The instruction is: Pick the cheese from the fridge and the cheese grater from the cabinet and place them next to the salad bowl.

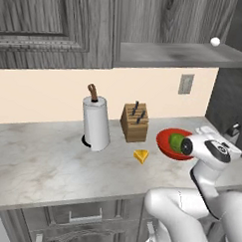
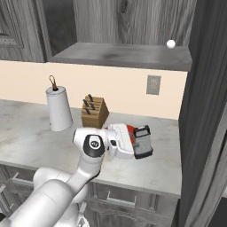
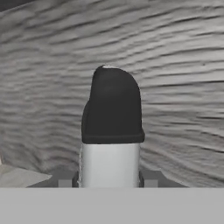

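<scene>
My gripper (image 2: pixel 138 144) is shut on the cheese grater (image 2: pixel 143 142), a small silver box with a black top and base, held sideways above the counter's right end. In the hand view the cheese grater (image 3: pixel 111 131) stands between my fingertips (image 3: pixel 151 183) with grey wood grain behind it. The cheese (image 1: pixel 141 156), a yellow wedge, lies on the counter just left of the red salad bowl (image 1: pixel 167 142) with its green lettuce (image 1: pixel 176 141). My arm hides most of the salad bowl (image 2: pixel 130 128) in the right base view. The cabinet shelf (image 1: pixel 181 53) above has a small white ball on it. The fridge is out of view.
A paper towel roll (image 1: pixel 96 123) and a wooden knife block (image 1: pixel 135 122) stand at the back of the marble counter (image 1: pixel 41 164). A wall outlet (image 1: pixel 185 84) sits above the bowl. A tall dark wood-grain panel (image 2: pixel 204 111) bounds the counter on the right.
</scene>
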